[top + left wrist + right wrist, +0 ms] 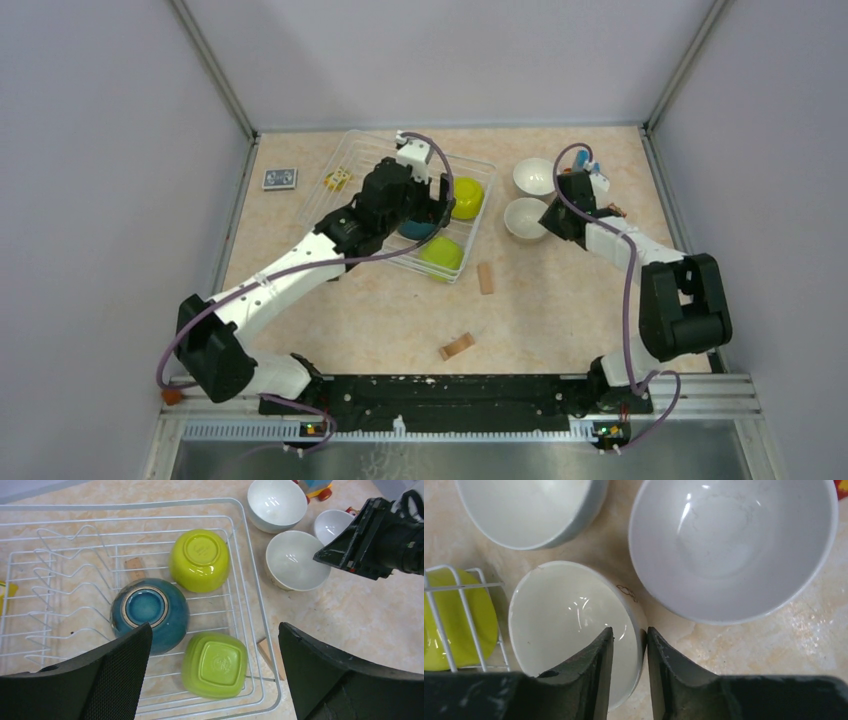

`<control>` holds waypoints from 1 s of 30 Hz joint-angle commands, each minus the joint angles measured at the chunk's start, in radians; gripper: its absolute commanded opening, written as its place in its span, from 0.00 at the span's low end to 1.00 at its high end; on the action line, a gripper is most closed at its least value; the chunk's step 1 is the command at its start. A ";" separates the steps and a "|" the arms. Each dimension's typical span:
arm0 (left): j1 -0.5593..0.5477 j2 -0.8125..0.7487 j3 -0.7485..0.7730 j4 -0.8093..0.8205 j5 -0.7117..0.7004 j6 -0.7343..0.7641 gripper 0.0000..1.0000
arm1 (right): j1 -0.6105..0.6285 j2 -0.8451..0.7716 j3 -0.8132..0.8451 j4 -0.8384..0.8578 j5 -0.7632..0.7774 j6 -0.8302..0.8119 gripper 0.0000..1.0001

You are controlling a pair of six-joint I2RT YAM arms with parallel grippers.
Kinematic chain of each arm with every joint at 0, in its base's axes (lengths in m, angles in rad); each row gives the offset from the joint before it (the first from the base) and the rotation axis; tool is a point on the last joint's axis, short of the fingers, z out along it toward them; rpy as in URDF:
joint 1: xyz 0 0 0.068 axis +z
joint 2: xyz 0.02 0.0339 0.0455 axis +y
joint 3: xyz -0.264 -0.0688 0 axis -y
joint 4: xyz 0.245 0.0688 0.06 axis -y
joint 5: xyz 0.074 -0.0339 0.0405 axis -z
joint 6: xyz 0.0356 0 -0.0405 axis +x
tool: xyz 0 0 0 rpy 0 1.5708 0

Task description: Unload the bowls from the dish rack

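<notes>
Three bowls sit upside down in the dish rack [75, 580] at left. They are a dark teal bowl [150, 611], a round lime bowl [200, 560] close against it on the far side, and a squarer lime bowl [215, 664] nearer the arms. The left gripper [215, 630] hangs over them w/ jaws spread wide and nothing in them.

To the right of the rack, three more bowls stand upright on the table [350, 620]. There is a beige bowl [569, 615] just beside the rack's corner, w/ two white bowls [734, 545] packed in near it. The right gripper [630, 632] is down on the beige bowl w/ one finger inside the rim and one outside. Its jaws are only narrowly parted. A sliver of the bowl's inside shows btwn the inner finger and the wall, so the pinch looks slack, not tight.

The step in hand, prob.: let go of the beige bowl, then fetch the next one.
- **Right arm:** best to open a bit more before moving, then rise straight up. A sideways pull could hook the rim and shove it into the big white bowl, which is v. close.
- **Left arm:** the teal bowl looks the likely pick. Being upside down it offers no rim, so the fingers need to drop either side of its curved wall, low enough not to slip off. They should also keep clear of the wires and the round lime bowl alongside. Lift vertically till it is over the rack's edge.
</notes>
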 commanded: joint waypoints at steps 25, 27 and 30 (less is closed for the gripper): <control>0.083 0.096 0.001 -0.043 -0.066 -0.061 0.88 | 0.025 -0.334 -0.037 0.154 -0.338 -0.351 0.66; 0.110 0.059 -0.036 -0.035 -0.051 -0.102 0.84 | 0.072 -0.324 -0.010 0.154 -0.350 -0.375 0.66; 0.174 -0.024 -0.149 0.047 0.054 -0.151 0.77 | 0.160 -0.278 0.049 0.136 -0.327 -0.400 0.65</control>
